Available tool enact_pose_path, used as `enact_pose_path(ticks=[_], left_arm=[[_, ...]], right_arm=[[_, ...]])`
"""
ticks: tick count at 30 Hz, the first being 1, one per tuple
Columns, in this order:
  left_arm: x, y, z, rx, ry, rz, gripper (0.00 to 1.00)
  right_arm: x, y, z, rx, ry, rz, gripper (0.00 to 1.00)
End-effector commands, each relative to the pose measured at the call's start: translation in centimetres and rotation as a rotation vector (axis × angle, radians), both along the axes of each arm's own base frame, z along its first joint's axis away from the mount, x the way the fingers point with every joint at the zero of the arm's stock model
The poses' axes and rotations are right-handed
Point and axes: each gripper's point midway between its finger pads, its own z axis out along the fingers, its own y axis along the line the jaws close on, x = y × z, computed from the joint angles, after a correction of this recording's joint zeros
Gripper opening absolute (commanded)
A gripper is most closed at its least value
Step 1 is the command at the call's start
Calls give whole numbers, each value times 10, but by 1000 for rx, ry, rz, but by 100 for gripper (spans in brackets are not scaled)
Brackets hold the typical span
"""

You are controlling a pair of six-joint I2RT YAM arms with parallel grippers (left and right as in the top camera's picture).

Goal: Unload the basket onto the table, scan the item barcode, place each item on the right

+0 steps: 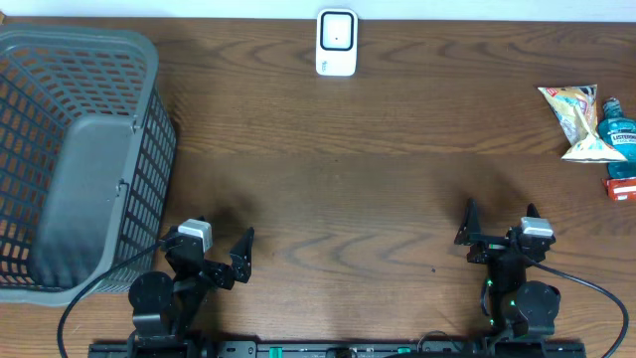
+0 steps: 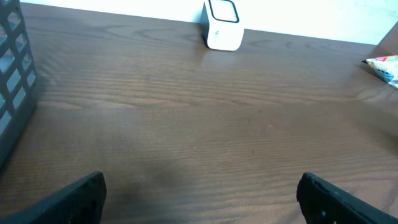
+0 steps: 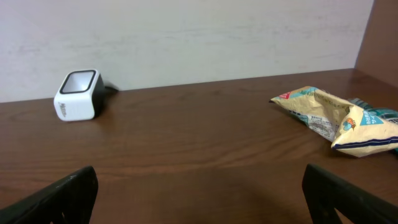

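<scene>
A white barcode scanner [image 1: 336, 42] stands at the back middle of the wooden table; both wrist views show it too [image 2: 222, 28] [image 3: 78, 94]. The items lie at the far right: a yellow snack bag [image 1: 578, 121] [image 3: 333, 115], a blue bottle [image 1: 618, 134] partly behind it, and a small red item [image 1: 621, 187]. My left gripper [image 1: 209, 251] [image 2: 201, 186] rests open near the front left, nothing between its fingers. My right gripper [image 1: 500, 221] [image 3: 200, 180] is open near the front right, well short of the items, and holds nothing.
A large grey mesh basket [image 1: 149, 129] [image 2: 12, 81] fills the left side of the table, close beside the left arm. A white wall runs behind the table's back edge. Bare wood lies between the grippers and the scanner.
</scene>
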Motion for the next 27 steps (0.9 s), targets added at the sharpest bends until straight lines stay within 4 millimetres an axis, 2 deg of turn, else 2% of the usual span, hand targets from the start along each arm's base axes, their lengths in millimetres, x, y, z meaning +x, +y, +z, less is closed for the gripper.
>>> enact_pose_path(ticks=[1, 20, 27], left_arm=[[-1, 1, -10, 14, 24, -1, 98], [-2, 1, -11, 16, 29, -1, 98], [13, 4, 18, 61, -166, 8, 98]], right_arm=[[0, -1, 0, 15, -3, -6, 99], [0, -1, 0, 15, -3, -5, 99], [0, -1, 0, 15, -3, -5, 99]])
